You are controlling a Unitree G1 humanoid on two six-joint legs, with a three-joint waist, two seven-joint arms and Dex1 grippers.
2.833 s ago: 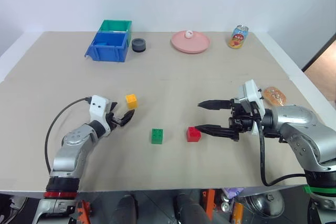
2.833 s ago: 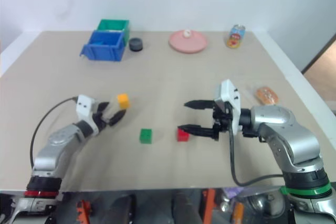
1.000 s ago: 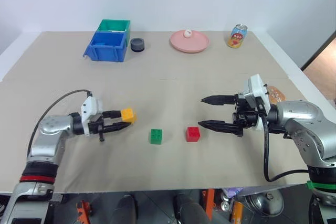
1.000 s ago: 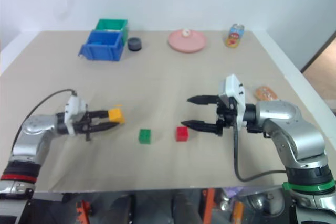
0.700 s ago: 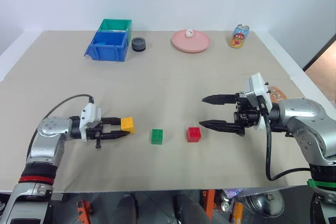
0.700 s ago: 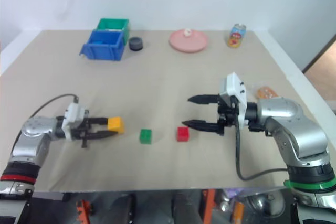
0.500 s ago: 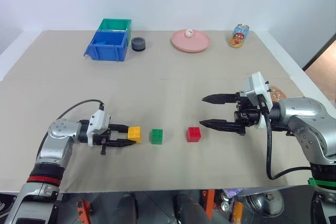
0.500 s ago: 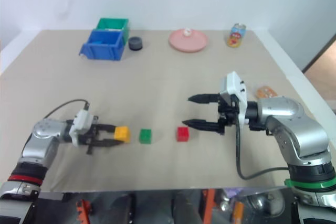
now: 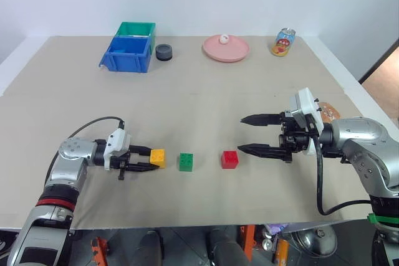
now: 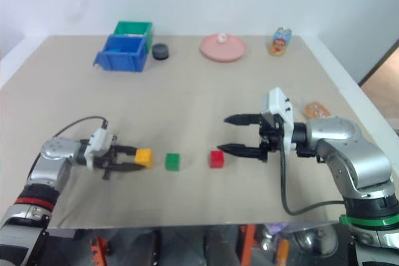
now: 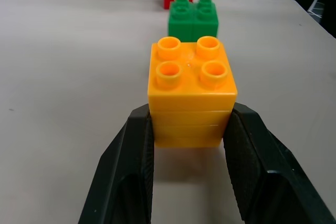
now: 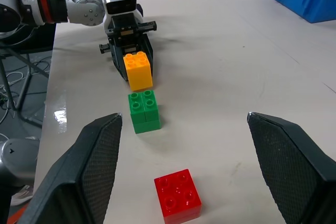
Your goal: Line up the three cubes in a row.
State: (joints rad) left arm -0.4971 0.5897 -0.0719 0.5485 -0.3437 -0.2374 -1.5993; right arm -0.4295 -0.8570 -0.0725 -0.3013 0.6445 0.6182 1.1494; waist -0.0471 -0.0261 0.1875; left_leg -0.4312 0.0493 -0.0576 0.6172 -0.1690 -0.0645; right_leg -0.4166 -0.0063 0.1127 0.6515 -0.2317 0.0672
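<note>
Your left end effector (image 9: 144,158) grips the small yellow studded plastic cube (image 9: 157,157), with the green studded cube (image 9: 186,162) and red studded cube (image 9: 229,159) straight ahead of it, in line; your right end effector (image 9: 249,134) gapes beyond.

Three cubes (image 9: 186,160) in a row near surface (image 9: 206,91) front edge, L claw (image 9: 147,159) at row's left end, R claw (image 9: 248,134) just right of row, bins (image 9: 129,48), plate (image 9: 225,49), can (image 9: 283,43) along far edge.
</note>
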